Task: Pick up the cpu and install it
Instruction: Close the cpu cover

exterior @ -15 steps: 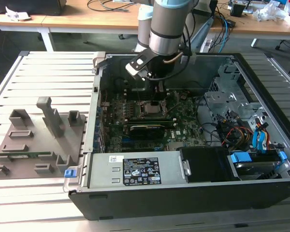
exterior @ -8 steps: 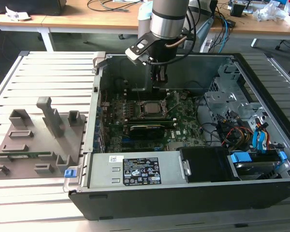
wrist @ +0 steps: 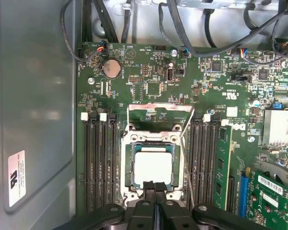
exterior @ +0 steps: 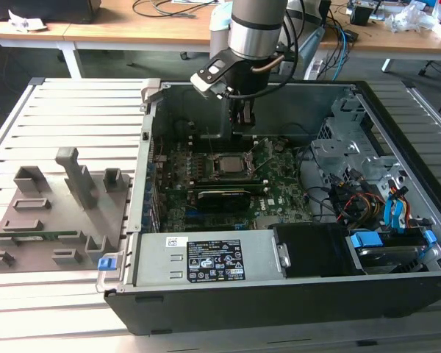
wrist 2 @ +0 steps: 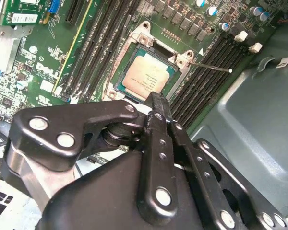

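Pincer [exterior: 242, 121]: fingers are brought fully together, tip against tip, with nothing between them. It hangs inside the open computer case [exterior: 397, 294], pointing down at the motherboard [exterior: 279, 191], and by the exterior view it is clear of the board and touches nothing.

The cpu [wrist: 152, 167]: it lies flat in the socket [wrist: 126, 143], silver top up and square to the frame, as both wrist views show. In the exterior view it sits at about 6 o'clock from the pincer tips, near but apart.

Step in hand, as a judgement: the chip is placed and let go, so pick-up and seating look done. The hinged load plate [wrist: 158, 109] stands open and the wire lever [wrist 2: 211, 66] is unlatched, so the install is not locked down.

The next move calls for a clean path off the socket with no sideways brush against the loose chip.

Further out, the grey tray [exterior: 59, 206] rests on the slatted bench [exterior: 73, 95], at 9 o'clock from the case and well apart.
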`<state>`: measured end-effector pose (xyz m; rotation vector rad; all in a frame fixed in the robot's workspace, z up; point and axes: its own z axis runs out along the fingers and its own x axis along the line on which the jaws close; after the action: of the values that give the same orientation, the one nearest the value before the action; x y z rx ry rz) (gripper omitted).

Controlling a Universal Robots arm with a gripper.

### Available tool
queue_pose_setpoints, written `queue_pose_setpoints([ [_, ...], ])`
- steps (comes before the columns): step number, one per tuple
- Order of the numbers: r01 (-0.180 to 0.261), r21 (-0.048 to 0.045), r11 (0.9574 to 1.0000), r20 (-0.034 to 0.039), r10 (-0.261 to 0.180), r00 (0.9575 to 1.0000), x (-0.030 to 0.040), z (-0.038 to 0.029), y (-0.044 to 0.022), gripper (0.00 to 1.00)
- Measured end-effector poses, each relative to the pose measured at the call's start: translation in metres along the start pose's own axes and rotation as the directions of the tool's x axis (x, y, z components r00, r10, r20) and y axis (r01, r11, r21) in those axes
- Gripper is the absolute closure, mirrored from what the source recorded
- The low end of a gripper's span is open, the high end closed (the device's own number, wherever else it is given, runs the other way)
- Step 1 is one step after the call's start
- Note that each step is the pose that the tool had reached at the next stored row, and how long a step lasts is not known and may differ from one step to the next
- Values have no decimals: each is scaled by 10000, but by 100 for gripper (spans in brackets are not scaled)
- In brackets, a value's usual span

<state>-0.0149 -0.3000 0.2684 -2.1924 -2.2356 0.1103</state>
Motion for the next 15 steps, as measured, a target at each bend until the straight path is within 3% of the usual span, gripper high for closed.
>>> queue_pose_setpoints([
  [3,1,-1,10000,-1,-1,10000,-1,-1,17,89],
  [6,0,11,10000,-1,0,10000,-3,-10,180,89],
  [7,2,23,10000,-2,-2,10000,-5,-14,248,89],
  [10,3,57,10000,-7,-3,10000,-11,-30,535,89],
  [11,4,65,10000,-7,-4,10000,-12,-33,596,89],
  [13,5,101,9999,-19,-5,10000,-17,-44,793,89],
  [15,8,120,9999,-28,-8,10000,-18,-46,872,89],
])
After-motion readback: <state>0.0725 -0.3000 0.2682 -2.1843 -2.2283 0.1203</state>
